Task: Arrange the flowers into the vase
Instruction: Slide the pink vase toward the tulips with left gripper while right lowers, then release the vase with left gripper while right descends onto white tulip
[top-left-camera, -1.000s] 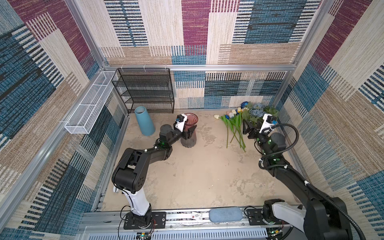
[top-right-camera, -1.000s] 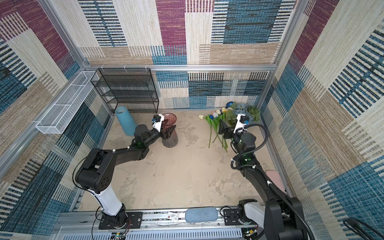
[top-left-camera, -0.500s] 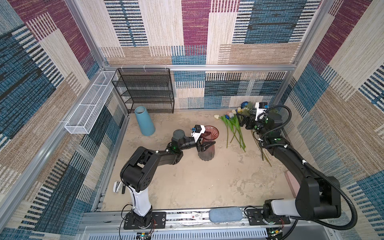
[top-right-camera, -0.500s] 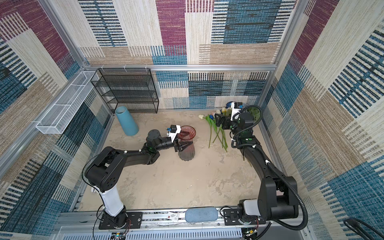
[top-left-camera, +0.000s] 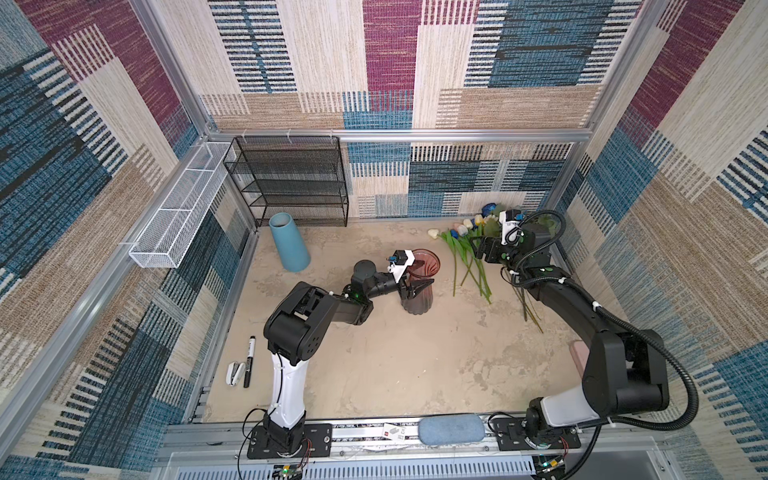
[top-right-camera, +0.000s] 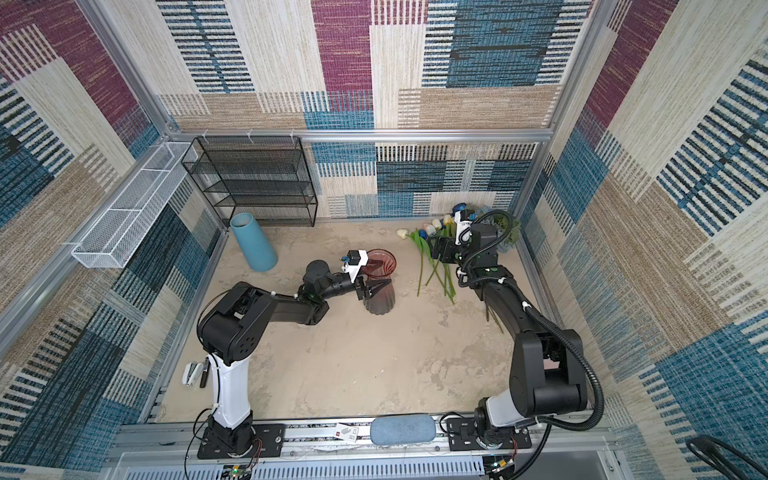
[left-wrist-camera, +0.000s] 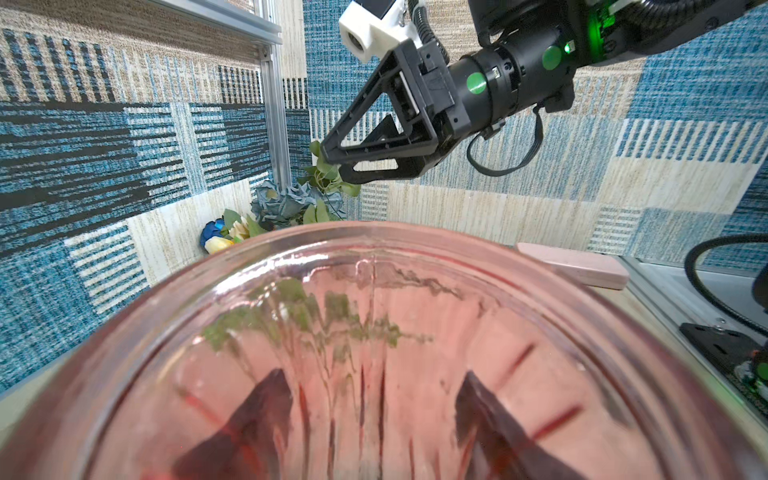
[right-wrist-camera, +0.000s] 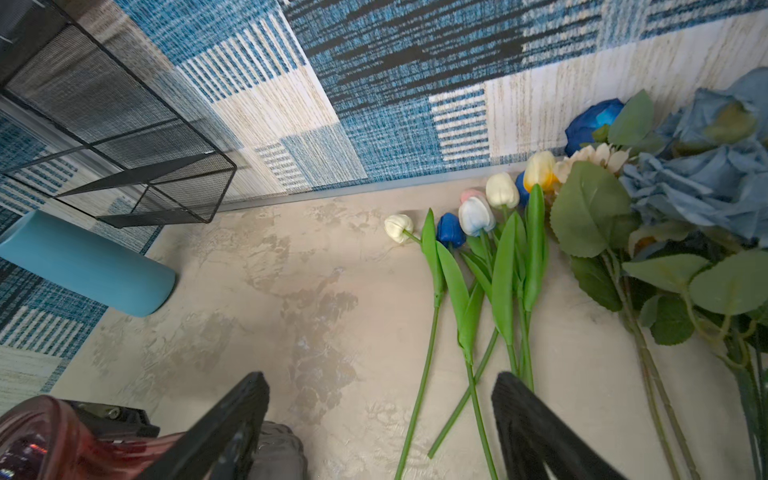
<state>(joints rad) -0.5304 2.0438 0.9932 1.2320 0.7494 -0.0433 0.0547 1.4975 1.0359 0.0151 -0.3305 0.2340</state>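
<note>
A dark red glass vase (top-left-camera: 417, 303) (top-right-camera: 379, 302) stands upright mid-table, with my left gripper (top-left-camera: 424, 286) (top-right-camera: 380, 286) shut on its body. In the left wrist view the fingers (left-wrist-camera: 266, 399) show through the vase (left-wrist-camera: 374, 316) glass. The flowers lie at the far right: several tulips (top-left-camera: 465, 257) (top-right-camera: 436, 266) (right-wrist-camera: 498, 249), a dusty-blue rose bunch (right-wrist-camera: 698, 178), a deep-blue rose (right-wrist-camera: 590, 122) and a cream sunflower (right-wrist-camera: 594, 158). My right gripper (top-left-camera: 484, 249) (top-right-camera: 440, 251) (right-wrist-camera: 380, 415) hangs open and empty well above the tulip stems.
A light blue cylinder (top-left-camera: 289, 243) stands at the back left beside a black wire rack (top-left-camera: 286, 183). A white wire basket (top-left-camera: 178, 208) hangs on the left wall. A marker (top-left-camera: 250, 361) and a stapler (top-left-camera: 235, 373) lie front left. A pink block (top-left-camera: 577, 353) sits by the right wall.
My left arm carried the vase rightward and nearer, toward the table's middle, then slowed. My right arm swung its wrist toward the back and came down over the tulip stems.
</note>
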